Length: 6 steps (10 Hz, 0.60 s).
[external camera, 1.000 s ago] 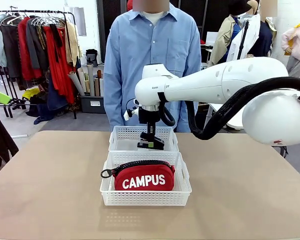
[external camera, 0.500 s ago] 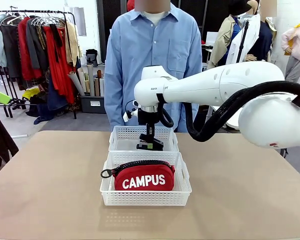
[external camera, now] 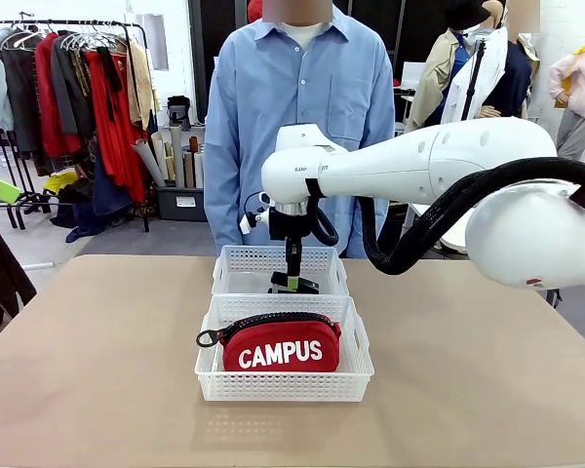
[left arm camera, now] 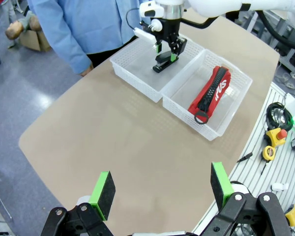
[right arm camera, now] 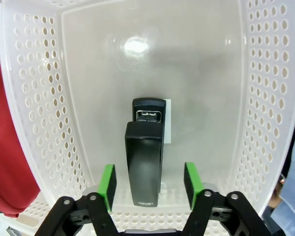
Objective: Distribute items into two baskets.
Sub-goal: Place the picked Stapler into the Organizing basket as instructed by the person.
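- While right fingers (right arm camera: 148,186) stand parted inside the far basket (right arm camera: 265,98), lattice walls flank both pads.
- Stapler (right arm camera: 145,162) lies released between them.
- Left fingers (left arm camera: 161,191) spread over bare surface (left arm camera: 113,142).

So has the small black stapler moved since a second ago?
Yes. The small black stapler sits lower against the far white lattice basket, and the right gripper has opened off it.
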Tool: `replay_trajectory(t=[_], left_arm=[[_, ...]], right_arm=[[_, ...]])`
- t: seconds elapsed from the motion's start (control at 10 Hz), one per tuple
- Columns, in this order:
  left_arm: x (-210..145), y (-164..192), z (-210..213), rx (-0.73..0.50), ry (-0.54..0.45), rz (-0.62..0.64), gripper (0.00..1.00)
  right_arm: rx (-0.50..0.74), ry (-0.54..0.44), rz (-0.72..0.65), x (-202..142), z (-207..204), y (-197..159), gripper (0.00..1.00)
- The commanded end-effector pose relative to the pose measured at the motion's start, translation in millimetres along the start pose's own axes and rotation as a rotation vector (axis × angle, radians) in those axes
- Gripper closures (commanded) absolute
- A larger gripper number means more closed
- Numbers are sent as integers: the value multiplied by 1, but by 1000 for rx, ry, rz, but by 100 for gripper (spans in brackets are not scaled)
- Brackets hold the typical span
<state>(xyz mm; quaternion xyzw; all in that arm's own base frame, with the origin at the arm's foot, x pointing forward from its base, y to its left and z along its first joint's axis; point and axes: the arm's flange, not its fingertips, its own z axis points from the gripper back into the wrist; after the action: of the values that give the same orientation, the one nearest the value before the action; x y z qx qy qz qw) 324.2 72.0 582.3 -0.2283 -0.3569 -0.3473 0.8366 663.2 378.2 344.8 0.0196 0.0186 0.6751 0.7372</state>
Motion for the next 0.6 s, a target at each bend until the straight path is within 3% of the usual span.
replay_trajectory(t=[0.0, 0.5], left_arm=[[0, 0, 0, -3, -6, -3, 0], [0, 0, 0, -3, -6, -3, 0]], right_arm=[[-34, -12, -8, -2, 22, 6, 0], [-78, -37, -47, -21, 48, 25, 0]])
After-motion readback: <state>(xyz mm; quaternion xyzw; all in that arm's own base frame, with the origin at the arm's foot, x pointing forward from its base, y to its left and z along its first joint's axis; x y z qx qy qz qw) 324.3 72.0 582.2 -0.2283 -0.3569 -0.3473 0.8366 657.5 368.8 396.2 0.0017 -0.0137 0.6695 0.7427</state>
